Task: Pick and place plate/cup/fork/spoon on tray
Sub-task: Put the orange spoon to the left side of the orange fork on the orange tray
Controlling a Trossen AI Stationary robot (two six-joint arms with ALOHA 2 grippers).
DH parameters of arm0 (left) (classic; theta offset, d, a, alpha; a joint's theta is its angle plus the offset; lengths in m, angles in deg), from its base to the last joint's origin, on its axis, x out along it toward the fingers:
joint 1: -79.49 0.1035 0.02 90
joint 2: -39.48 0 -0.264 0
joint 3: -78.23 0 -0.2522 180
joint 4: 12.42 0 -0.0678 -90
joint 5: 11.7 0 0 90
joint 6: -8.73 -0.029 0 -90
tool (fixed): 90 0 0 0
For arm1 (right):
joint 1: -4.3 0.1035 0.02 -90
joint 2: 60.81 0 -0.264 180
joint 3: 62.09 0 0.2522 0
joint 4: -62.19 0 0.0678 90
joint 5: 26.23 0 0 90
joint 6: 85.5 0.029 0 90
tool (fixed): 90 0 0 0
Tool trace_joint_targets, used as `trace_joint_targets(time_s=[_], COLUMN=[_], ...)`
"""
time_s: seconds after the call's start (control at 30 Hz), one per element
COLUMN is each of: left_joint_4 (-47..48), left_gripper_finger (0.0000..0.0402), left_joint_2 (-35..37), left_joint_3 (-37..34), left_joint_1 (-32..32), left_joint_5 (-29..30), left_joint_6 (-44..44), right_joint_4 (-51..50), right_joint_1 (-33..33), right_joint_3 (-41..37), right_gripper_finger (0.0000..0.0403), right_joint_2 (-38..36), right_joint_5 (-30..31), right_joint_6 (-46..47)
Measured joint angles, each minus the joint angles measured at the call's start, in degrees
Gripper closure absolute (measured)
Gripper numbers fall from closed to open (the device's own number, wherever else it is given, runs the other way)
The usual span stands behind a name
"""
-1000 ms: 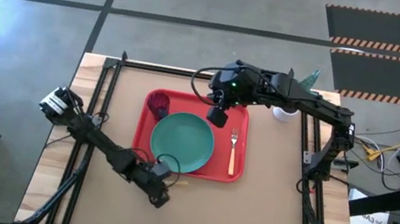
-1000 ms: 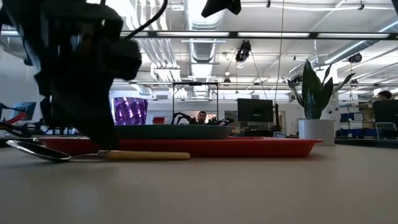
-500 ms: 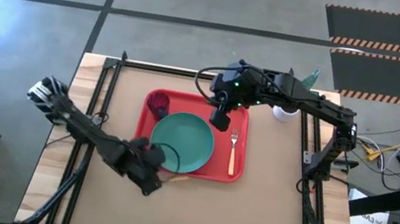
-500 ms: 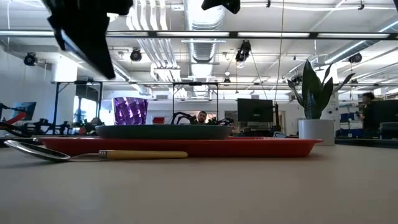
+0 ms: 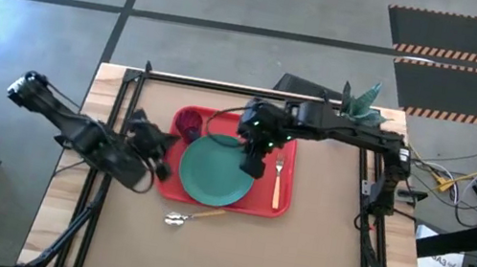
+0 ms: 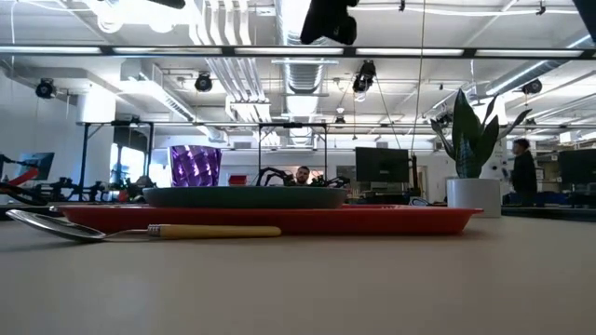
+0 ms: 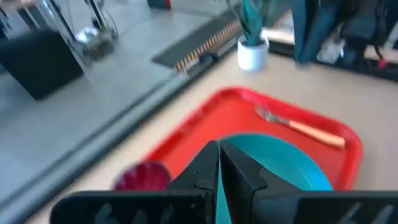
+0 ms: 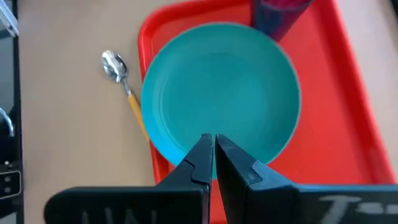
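The red tray [image 5: 288, 140] lies mid-table and carries the teal plate [image 5: 215, 172], the purple cup [image 5: 187, 125] at its far left corner and the fork [image 5: 277, 181] at its right side. The spoon [image 5: 194, 215] lies flat on the bare table just beyond the tray's near rim, bowl [image 8: 114, 63] toward the left. My left gripper [image 5: 162, 165] hangs shut in the air to the left of the tray, pointing toward it [image 7: 219, 163]. My right gripper [image 5: 253, 165] is shut above the plate's right part [image 8: 213, 147].
A small white pot with a green plant [image 5: 356, 105] stands at the table's far right, right of the tray. Black frame rails [image 5: 112, 132] run along the table's left and right sides. Bare tabletop stretches along the near side [image 5: 275, 266].
My left gripper has risen from low over the spoon at the tray's near side and drawn back toward the table's left edge, turning to face the tray. The spoon has stayed on the table. My right gripper has sunk a little, toward the near edge, over the plate.
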Motion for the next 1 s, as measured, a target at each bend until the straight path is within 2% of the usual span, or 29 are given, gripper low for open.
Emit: trace_joint_targets(time_s=[0.13,0.23,0.37,0.43,0.67,0.93,1.0], left_joint_4=[-1.71,-3.2,-3.18,-3.16,-3.07,-2.26,-2.17], left_gripper_finger=[0.0402,0.0402,0.0402,0.0402,0.0402,0.0402,0.0402], left_joint_2=[4.11,6.34,8.78,10.1,13.7,16.09,16.39], left_joint_3=[-0.2,-0.21,0.04,0.04,-0.2,-0.62,-0.61], left_joint_1=[0.0,0.0,-0.02,-0.02,-0.09,-0.09,-0.09], left_joint_5=[2.33,3.59,3.85,3.84,2.91,1.19,0.93], left_joint_6=[-7.79,-13.63,-18.81,-20.28,-26.65,-28.32,-28.38], right_joint_4=[1.25,5.77,15.73,21.29,22.03,22.24,21.98], right_joint_1=[1.12,2.02,2.97,3.63,5.91,10.42,11.12], right_joint_3=[0.0,0.0,0.02,0.11,0.11,0.11,0.11], right_gripper_finger=[0.0394,0.0394,0.0394,0.0394,0.0382,0.0332,0.032], right_joint_2=[3.21,5.45,8.1,9.13,11.81,15.6,16.75], right_joint_5=[0.0,-1.59,-11.37,-13.19,-9.87,-6.36,-3.67], right_joint_6=[1.03,1.21,2.96,6.48,13.78,17.48,17.39])
